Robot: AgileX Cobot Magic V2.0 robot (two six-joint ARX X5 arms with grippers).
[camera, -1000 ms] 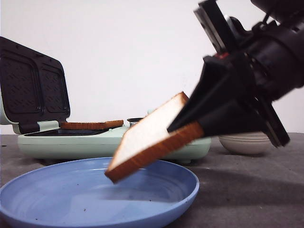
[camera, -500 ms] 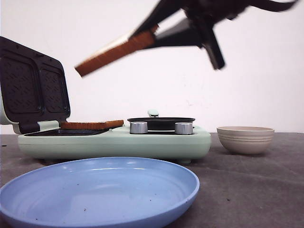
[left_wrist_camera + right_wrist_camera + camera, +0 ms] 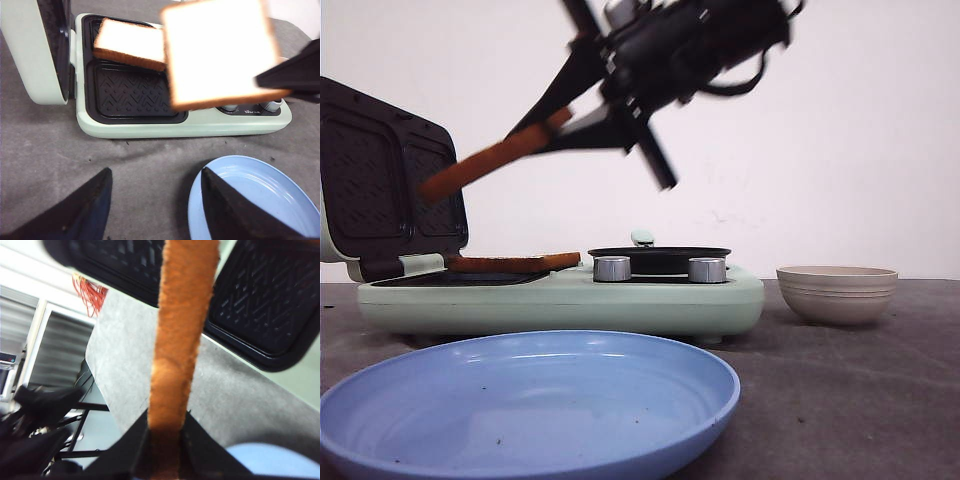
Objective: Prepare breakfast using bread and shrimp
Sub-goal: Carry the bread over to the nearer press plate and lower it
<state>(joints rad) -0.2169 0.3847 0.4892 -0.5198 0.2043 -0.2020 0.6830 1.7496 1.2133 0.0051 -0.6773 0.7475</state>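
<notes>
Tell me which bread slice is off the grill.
The slice pinched in the right pincer, held in the air; the other slice lies on the sandwich maker's plate.

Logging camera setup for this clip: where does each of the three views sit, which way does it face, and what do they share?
Front view: low at table height, facing forward over the blue plate to the sandwich maker; shows the right gripper carrying a bread slice.
Left wrist view: above, looking down on the sandwich maker and a second slice; left gripper open.
Right wrist view: looks along the held slice's crust, fingers clamped.
All three share the held slice.
</notes>
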